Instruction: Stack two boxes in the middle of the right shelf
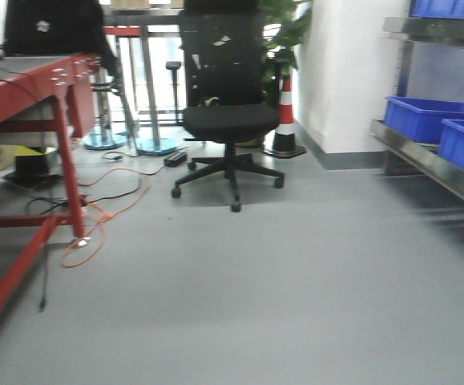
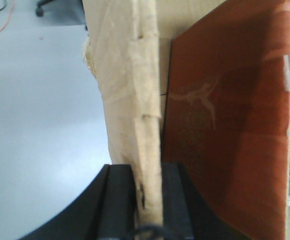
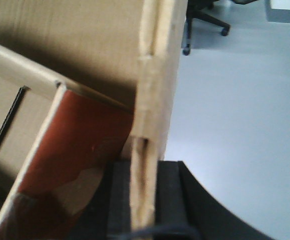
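Two claws share the carton (image 2: pixel 122 75): the left claw (image 2: pixel 147 192) and the right claw (image 3: pixel 145 195) each clench one wall edge for balanced carriage, with the shelf (image 1: pixel 424 163) at 3 o'clock.

floor (image 1: pixel 296 305) centre open | chair (image 1: pixel 230 120) ahead | red table (image 1: pixel 23 88) left | blue bins (image 1: pixel 424 116) on shelf (image 1: pixel 424 160) right

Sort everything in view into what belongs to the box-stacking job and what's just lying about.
Job: carton, clamped by left gripper and right gripper; steel shelf.

Lying about: blue bins on that shelf, office chair, red table, cone, orange cable, plant.
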